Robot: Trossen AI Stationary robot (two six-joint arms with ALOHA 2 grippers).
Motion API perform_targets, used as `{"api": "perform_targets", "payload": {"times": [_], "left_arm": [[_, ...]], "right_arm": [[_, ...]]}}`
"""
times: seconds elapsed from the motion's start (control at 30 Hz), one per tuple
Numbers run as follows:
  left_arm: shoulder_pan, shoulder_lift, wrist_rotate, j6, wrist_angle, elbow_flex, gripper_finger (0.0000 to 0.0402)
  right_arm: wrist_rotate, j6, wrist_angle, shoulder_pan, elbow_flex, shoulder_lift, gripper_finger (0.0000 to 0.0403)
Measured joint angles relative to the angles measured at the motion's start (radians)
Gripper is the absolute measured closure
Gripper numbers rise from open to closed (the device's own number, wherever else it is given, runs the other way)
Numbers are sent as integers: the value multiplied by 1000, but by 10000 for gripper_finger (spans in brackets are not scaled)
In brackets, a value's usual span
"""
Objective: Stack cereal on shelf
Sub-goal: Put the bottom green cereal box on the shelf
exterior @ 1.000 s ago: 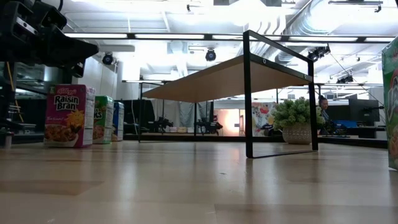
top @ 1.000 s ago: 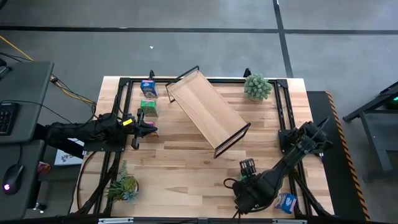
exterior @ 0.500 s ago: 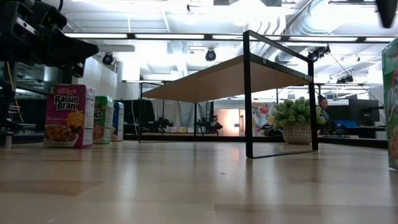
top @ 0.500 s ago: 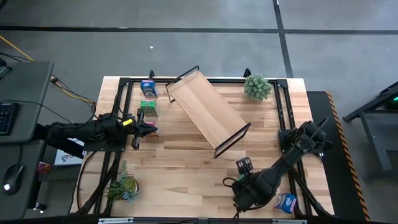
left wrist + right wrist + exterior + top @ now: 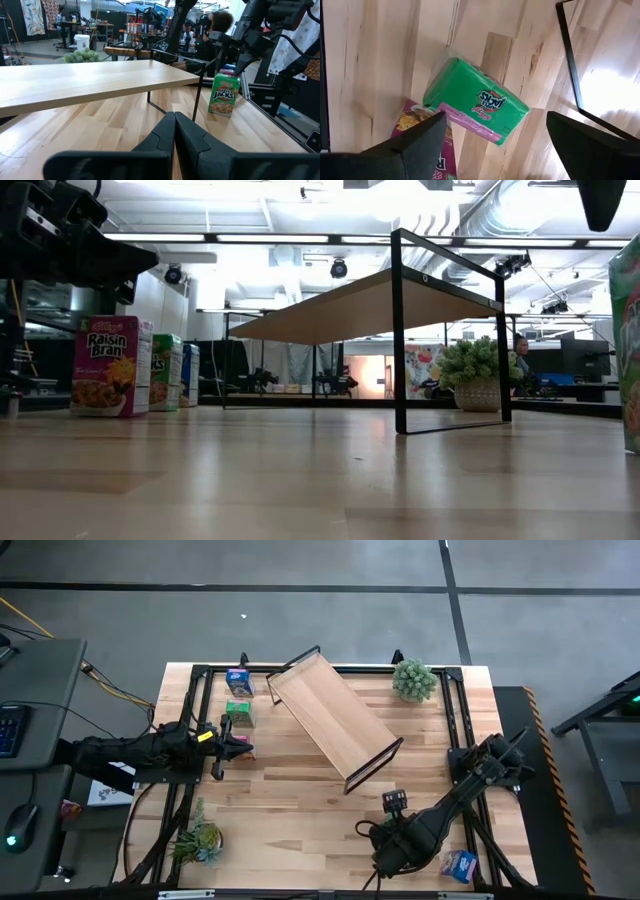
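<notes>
The shelf stands slantwise on its black frame ends at the table's far middle. Blue, green and pink cereal cartons stand at the far left. My left gripper hangs shut beside them, touching nothing. My right gripper points down, open wide, above a green carton near the table's near right. That carton stands upright. A pink carton stands next to it. The fingers are clear of both.
A blue carton lies at the near right corner. Potted plants stand at the far right and near left. Bare planks stretch between shelf and near edge. A person sits in the room behind.
A dark finger of my right gripper has come into the upper right corner of the low view, above the green carton at that picture's right edge. The cartons and the shelf have kept their places.
</notes>
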Motion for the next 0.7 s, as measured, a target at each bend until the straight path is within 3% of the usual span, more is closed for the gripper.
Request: {"api": "perform_targets", "payload": {"times": [0.43, 0.7], "left_arm": [[0, 0, 0, 0, 0, 0, 401], [0, 0, 0, 0, 0, 0, 401]], "right_arm": [[-83, -80, -1, 0, 0, 0, 66], [-77, -287, 1, -7, 0, 0, 66]]}}
